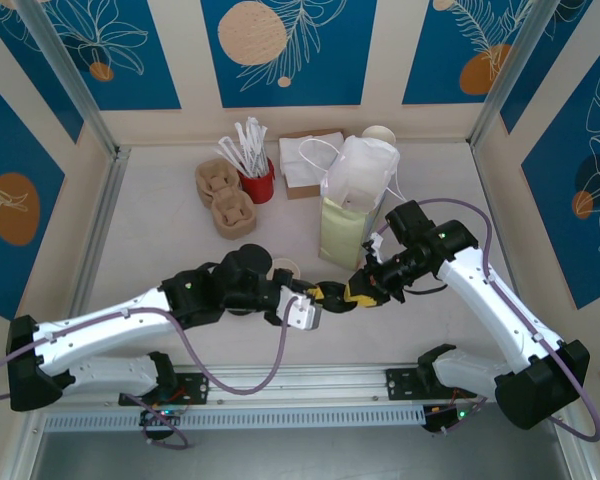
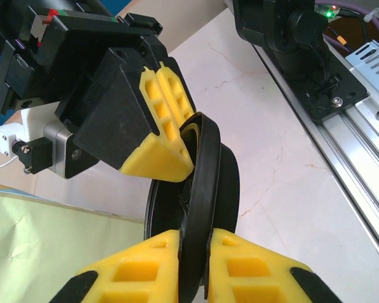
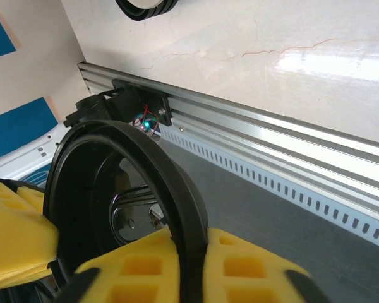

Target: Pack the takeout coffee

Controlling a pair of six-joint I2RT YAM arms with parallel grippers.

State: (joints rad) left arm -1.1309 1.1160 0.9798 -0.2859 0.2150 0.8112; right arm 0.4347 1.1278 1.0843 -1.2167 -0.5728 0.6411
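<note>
A paper cup with a cream rim stands on the table just behind my left wrist, mostly hidden by the arm. Both grippers meet near the table's front middle, holding black plastic lids on edge between them. The left gripper is shut on a lid rim, with the right gripper's yellow fingers clamped on the top of the lids. In the right wrist view the right gripper is shut on a black lid rim. I cannot tell whether it is one lid or two nested.
A white and pale green paper bag stands behind the grippers. Cardboard cup carriers, a red cup of stirrers, napkins and a stack of cups line the back. A low pile of black lids lies nearby.
</note>
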